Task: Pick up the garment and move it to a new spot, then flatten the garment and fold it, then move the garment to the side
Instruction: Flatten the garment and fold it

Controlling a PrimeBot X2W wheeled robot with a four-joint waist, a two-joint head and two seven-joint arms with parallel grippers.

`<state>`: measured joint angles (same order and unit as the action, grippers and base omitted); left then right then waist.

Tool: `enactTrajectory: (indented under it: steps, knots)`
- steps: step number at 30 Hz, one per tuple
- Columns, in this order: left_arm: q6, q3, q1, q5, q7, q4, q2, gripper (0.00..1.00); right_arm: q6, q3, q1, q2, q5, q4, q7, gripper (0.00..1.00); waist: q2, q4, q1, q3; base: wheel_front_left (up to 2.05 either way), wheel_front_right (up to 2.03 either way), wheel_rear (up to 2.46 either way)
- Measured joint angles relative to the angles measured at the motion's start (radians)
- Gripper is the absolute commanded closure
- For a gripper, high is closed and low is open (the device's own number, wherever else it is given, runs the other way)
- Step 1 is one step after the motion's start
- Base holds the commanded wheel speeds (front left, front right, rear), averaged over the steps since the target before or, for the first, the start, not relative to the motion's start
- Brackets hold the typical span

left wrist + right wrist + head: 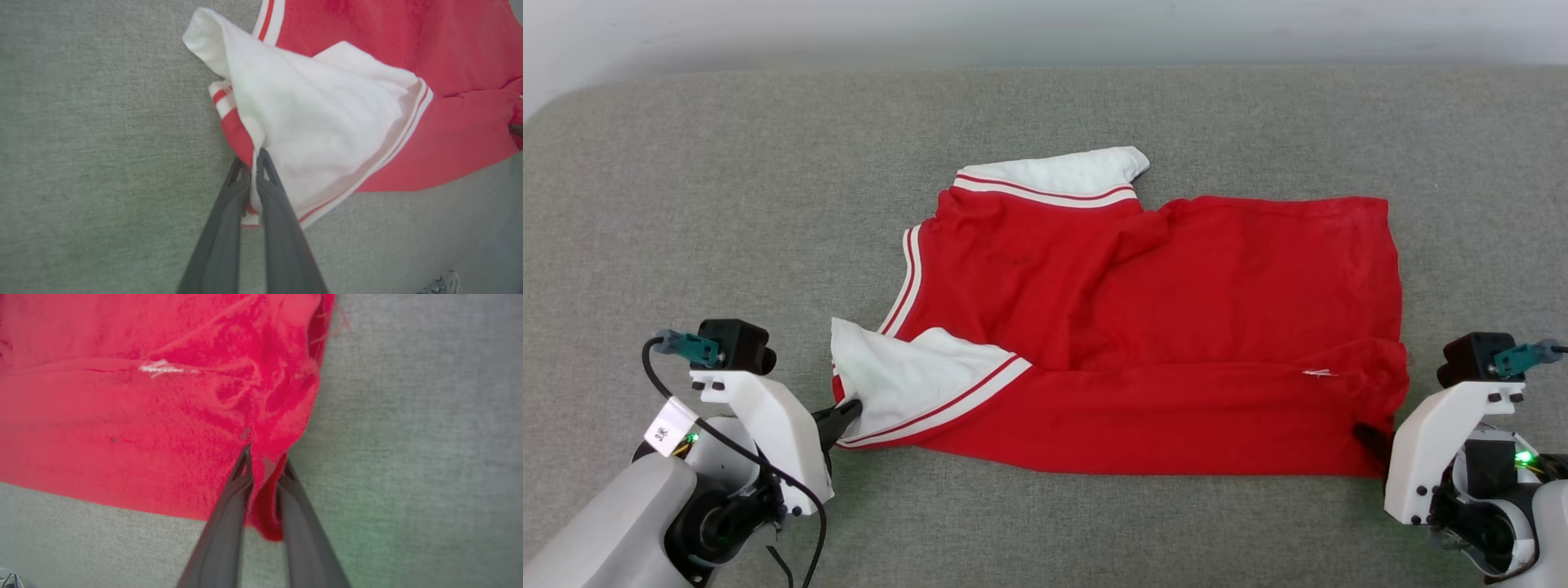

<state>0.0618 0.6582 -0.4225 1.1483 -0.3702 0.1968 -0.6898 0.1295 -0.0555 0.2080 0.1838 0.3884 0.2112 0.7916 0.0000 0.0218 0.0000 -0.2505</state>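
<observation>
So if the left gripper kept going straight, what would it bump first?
The jersey's white sleeve: the left gripper is pinching it, so it would probably just shove that sleeve forward.

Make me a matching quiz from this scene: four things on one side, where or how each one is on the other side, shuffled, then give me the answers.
Things
1. left gripper
2. right gripper
3. far sleeve
4. grey surface

Place or state
A. lies under the garment
B. pinches the red hem corner
C. white, lying free at the shirt's far edge
D. pinches the near sleeve

Pairs: 1-D, 2-B, 3-C, 4-A
</observation>
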Motion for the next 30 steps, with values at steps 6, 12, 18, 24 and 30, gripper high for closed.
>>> enactTrajectory:
  steps: [6,12,18,24,30]
  knots:
    - [0.005,-0.003,0.011,-0.001,0.023,0.003,0.001,1.0,0.001,0.004,0.007,0.008,0.005,-0.013,-0.023,1.0,0.0,-0.002,0.0001,0.03,0.0,0.0,0.0]
    - [0.028,-0.009,0.071,-0.002,0.059,-0.007,-0.005,1.0,0.001,0.027,-0.02,0.02,0.012,-0.056,-0.037,1.0,0.0,-0.007,0.0001,0.099,0.0,0.0,0.0]
    - [0.09,-0.011,0.216,0.026,0.079,-0.062,-0.04,1.0,0.001,0.043,-0.146,0.031,0.042,-0.127,-0.019,1.0,0.0001,-0.005,-0.0001,0.211,0.0,0.0,0.0]
    - [0.128,-0.017,0.337,0.071,0.085,-0.099,-0.069,1.0,0.002,0.037,-0.265,0.028,0.062,-0.189,0.0,1.0,0.0001,0.009,-0.0001,0.256,0.0,0.0,0.0]
    - [0.136,-0.012,0.396,0.091,0.112,-0.102,-0.049,0.94,0.002,0.018,-0.342,0.0,0.049,-0.19,-0.026,0.64,0.0,0.012,-0.0001,0.252,0.0,0.0,0.0]
